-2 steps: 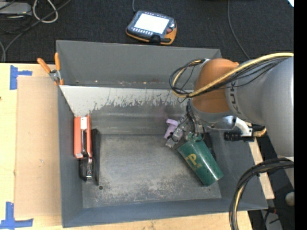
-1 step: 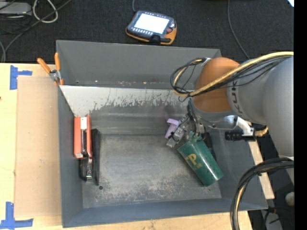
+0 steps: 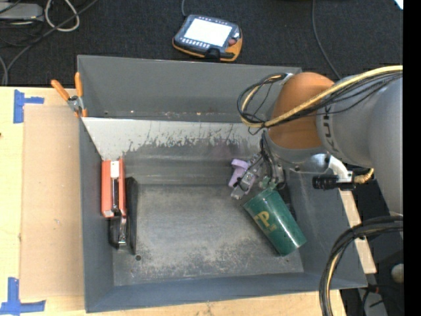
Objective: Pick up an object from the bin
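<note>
A dark floor is seen at the top of the frame, with a small screen box [image 3: 207, 37] lying on it, and below it a grey metal bin [image 3: 164, 91] is set. The arm with its orange cover [image 3: 299, 110] is seen at the right of the frame, and the gripper [image 3: 255, 180] is seen low in the right half of the bin. A green cup [image 3: 275, 221] is laid on its side there, with its upper left end right at the gripper. A small purple thing [image 3: 237, 170] is found just left of the gripper. It cannot be told if the gripper is open or closed, or if the cup is held. By the left wall an orange and black thing [image 3: 112, 188] is laid, well apart from the gripper.
</note>
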{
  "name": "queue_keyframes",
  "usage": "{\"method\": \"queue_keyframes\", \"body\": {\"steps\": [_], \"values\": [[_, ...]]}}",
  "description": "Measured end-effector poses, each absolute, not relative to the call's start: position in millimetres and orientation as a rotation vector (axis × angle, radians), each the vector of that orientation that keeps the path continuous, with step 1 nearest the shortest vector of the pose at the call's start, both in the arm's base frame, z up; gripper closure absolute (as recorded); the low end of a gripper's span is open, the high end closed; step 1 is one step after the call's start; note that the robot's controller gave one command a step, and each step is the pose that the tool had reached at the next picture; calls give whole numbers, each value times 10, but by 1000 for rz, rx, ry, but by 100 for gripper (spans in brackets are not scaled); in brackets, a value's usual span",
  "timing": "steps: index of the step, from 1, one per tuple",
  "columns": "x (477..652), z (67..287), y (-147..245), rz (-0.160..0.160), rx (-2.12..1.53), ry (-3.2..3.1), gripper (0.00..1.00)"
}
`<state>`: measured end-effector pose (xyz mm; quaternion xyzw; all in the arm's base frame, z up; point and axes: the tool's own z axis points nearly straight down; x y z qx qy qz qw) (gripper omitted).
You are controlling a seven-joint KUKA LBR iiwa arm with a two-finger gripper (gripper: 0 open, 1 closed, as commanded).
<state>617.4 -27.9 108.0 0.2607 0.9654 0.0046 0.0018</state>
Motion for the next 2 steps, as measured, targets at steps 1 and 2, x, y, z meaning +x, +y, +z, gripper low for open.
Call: {"method": "queue_keyframes", "body": {"steps": [1,2], "values": [[6172,1213,-280,15,817,3031,100],[6165,1422,-280,15,816,3034,100]]}}
